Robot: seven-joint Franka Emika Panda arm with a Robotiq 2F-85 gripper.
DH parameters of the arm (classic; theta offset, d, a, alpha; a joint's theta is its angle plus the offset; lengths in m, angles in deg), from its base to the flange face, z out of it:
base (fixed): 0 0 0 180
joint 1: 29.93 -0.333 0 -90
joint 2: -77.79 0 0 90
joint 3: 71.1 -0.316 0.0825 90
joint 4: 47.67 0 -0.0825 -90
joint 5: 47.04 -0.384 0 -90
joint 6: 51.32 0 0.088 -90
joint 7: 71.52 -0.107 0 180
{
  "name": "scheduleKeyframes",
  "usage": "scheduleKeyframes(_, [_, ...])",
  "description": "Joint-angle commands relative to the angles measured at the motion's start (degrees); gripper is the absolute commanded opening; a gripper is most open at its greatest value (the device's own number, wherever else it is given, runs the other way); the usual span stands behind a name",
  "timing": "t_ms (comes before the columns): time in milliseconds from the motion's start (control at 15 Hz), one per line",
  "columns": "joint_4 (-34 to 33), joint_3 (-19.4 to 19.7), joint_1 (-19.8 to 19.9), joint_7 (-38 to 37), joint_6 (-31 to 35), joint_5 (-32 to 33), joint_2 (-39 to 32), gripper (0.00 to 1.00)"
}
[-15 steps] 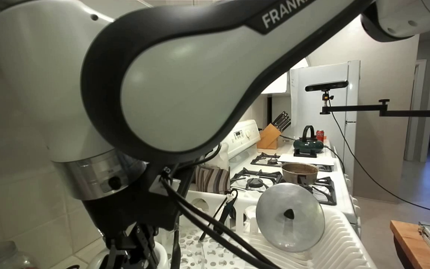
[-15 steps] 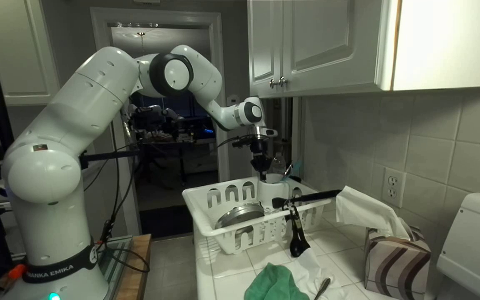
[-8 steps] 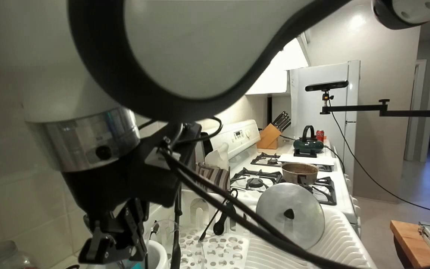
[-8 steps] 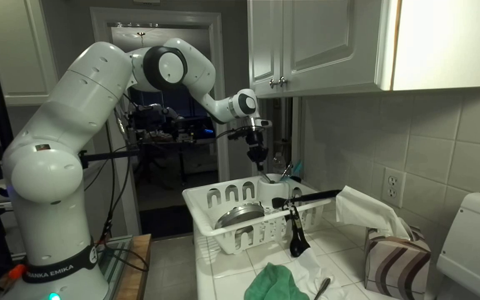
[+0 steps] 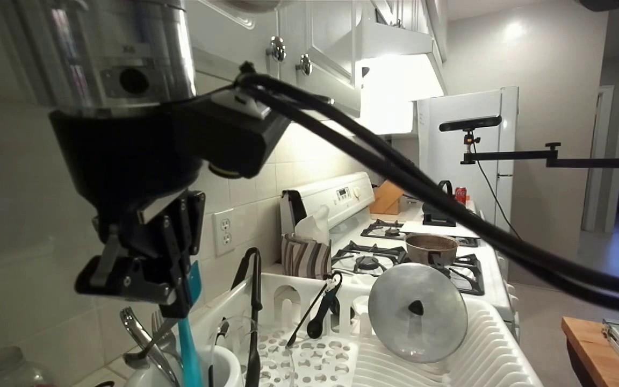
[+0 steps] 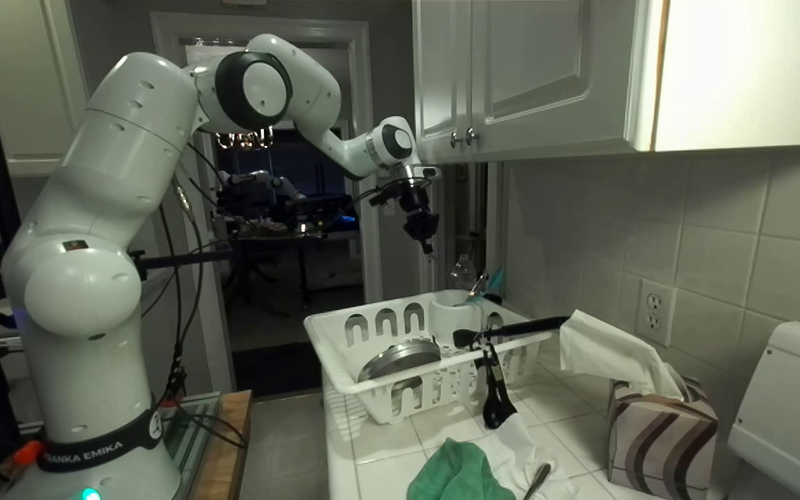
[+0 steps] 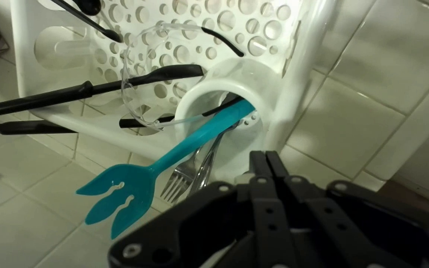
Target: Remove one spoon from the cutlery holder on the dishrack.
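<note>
Because your gripper (image 5: 176,310) is clamped on a spoon (image 5: 136,360) held above the cutlery holder (image 6: 450,322) in the dishrack (image 6: 400,376), you may mark removal as apparently complete, only set-down possibly outstanding.

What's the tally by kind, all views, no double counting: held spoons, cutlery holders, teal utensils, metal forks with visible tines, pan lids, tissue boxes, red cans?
Spoon in gripper: 1
Cutlery holder: 1
Teal utensil: 1
Metal fork with visible tines: 1
Pan lid: 1
Tissue box: 1
Red can: 1
Total: 7
</note>
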Motion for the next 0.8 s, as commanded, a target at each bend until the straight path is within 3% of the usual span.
scheduleKeyframes(0, [6.1, -1.6, 1.8, 3.8, 1.3, -3.2, 4.2, 0.01])
scheduleKeyframes(533, [10.8, -7.2, 7.1, 13.3, 4.1, -6.7, 7.2, 0.01])
scheduleKeyframes(733, [13.1, -7.8, 8.3, 13.7, 3.5, -8.2, 8.5, 0.01])
